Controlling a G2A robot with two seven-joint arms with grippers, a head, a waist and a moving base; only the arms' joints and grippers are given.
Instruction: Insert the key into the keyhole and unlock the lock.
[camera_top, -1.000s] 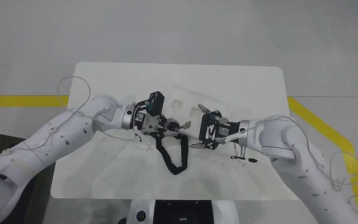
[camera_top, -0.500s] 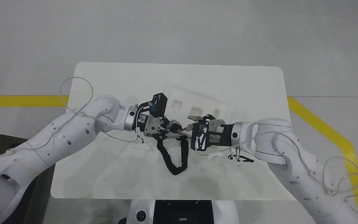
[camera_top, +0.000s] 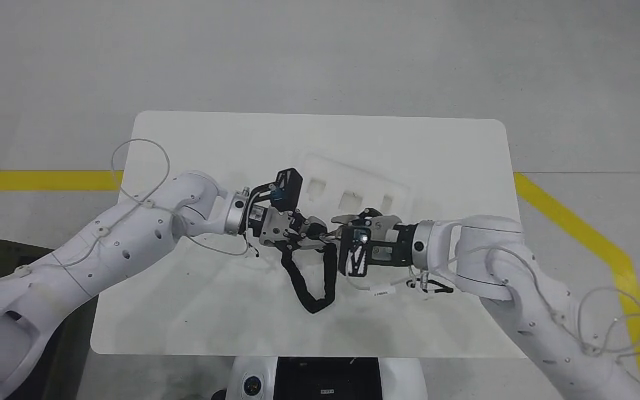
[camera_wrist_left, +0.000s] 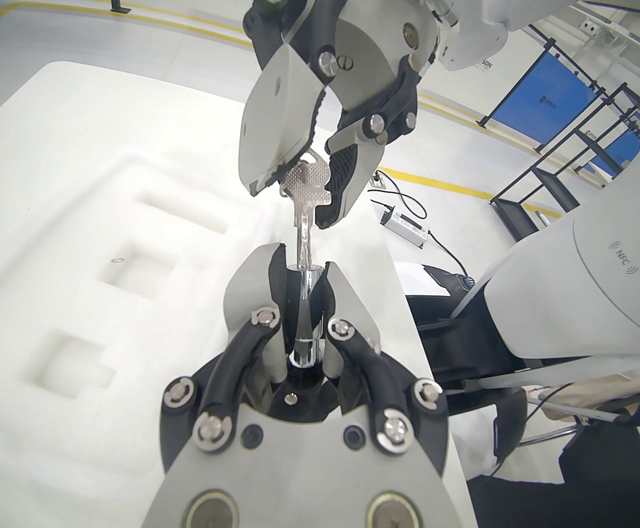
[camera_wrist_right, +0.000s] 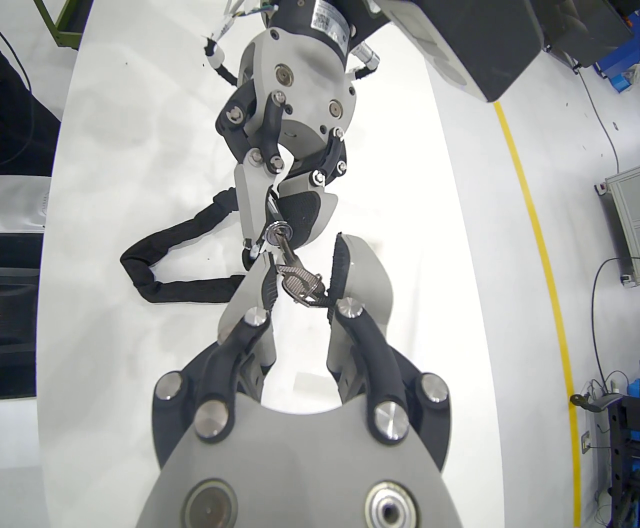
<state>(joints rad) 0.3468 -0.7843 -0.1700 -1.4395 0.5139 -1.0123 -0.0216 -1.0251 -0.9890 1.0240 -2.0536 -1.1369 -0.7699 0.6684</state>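
In the top view, the left gripper and the right gripper met nose to nose near the middle of the white table. The left was at 9 o'clock of the key and the right at 3 o'clock. A black fabric-sleeved chain drooped in a loop toward 6 o'clock, and a white foam tray with square pockets lay just beyond, at 12 to 1 o'clock. In the left wrist view, the left fingers were clamped on the lock, a shiny chrome cylinder standing between them. The silver key's blade ran straight into the cylinder's end, while the right gripper's textured black pads nipped the knurled key head by its edges. In the right wrist view, the key head lay across the gap between the right fingers, touching both, its ring against one pad. The blade slanted into the keyhole in the round lock face, with the chain trailing over the table behind.
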